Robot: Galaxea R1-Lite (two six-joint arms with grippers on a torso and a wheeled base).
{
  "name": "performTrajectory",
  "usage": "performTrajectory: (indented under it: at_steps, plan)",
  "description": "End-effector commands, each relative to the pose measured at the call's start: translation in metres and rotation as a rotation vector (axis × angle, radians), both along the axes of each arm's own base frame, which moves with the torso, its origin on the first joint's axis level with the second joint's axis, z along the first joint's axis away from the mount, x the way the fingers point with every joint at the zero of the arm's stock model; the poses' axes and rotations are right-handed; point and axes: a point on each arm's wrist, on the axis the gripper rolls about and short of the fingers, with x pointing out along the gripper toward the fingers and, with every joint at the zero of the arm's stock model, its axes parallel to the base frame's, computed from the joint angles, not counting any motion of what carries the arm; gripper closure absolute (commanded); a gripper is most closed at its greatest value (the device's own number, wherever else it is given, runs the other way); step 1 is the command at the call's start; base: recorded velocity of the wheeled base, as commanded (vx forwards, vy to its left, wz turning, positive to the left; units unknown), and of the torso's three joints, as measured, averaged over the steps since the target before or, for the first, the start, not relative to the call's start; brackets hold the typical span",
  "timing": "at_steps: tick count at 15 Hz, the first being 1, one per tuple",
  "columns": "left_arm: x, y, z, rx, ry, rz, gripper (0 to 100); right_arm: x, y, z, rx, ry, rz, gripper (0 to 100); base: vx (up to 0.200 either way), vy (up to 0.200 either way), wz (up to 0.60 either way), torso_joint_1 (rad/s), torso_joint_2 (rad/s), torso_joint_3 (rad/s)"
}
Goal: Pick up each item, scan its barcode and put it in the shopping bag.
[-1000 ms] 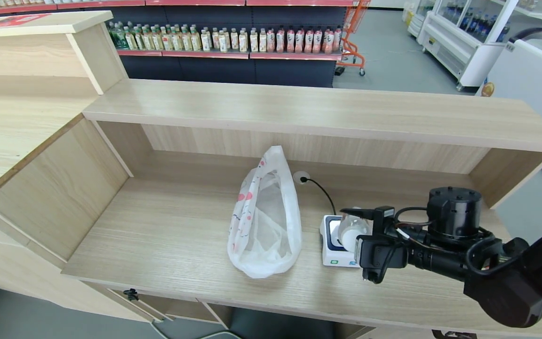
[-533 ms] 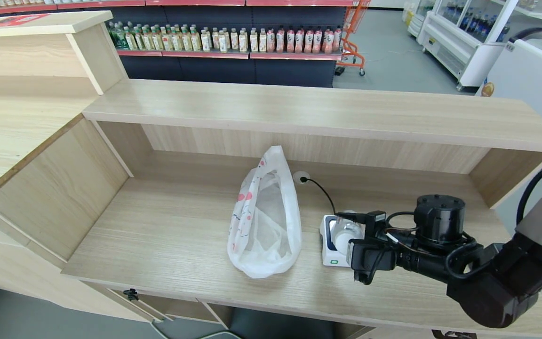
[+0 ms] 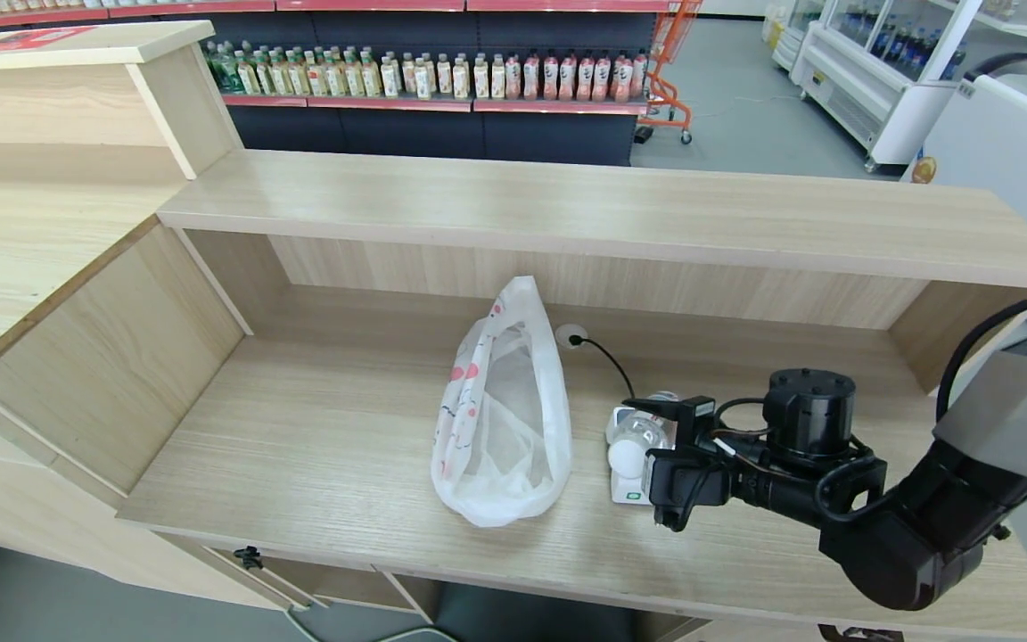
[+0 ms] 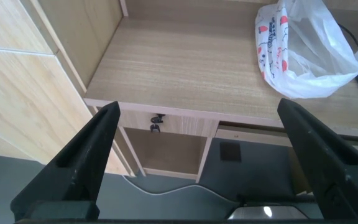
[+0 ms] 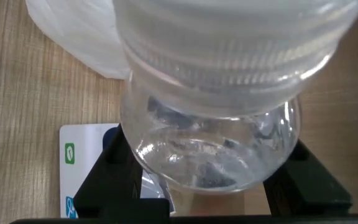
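A clear plastic bottle [image 3: 629,446] with a white cap lies sideways in my right gripper [image 3: 656,426], which is shut on it just above the white and blue scanner [image 3: 625,489]. In the right wrist view the bottle [image 5: 216,124] sits between the dark fingers [image 5: 114,180], with the scanner [image 5: 79,168] underneath. The white shopping bag [image 3: 500,419] with red print stands open just left of the scanner. My left gripper [image 4: 204,162] is open with nothing in it, high in front of the counter's front edge, and the bag [image 4: 303,50] is farther off.
A black cable [image 3: 607,357] runs from the scanner to a hole in the counter top. The wooden counter [image 3: 299,446] has a raised back shelf [image 3: 567,209] and side walls. Bare wood lies left of the bag. Drawers [image 4: 166,149] sit under the front edge.
My right arm has carried the bottle leftward and a little lower over the scanner, closer to the bag. The bag and scanner have not moved.
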Motion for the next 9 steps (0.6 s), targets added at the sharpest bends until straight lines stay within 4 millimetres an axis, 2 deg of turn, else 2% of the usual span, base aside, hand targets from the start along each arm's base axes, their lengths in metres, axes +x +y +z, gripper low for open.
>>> performTrajectory:
  at_steps: [1,5,9]
  plan:
    - [0.0,0.0,0.0,0.001,-0.001,0.0,0,0.001,0.001,-0.003,-0.003,0.009,0.001,100,0.0,0.0,0.0,0.0,0.0,0.0]
    - [0.0,0.0,0.0,0.003,-0.001,0.0,0,0.001,0.002,0.002,0.019,0.004,0.003,100,0.0,0.0,0.0,0.0,0.0,0.0]
    - [0.0,0.0,0.0,0.003,-0.001,0.0,0,0.003,0.012,0.009,0.047,-0.01,0.024,100,0.0,0.0,0.0,0.0,0.0,0.0]
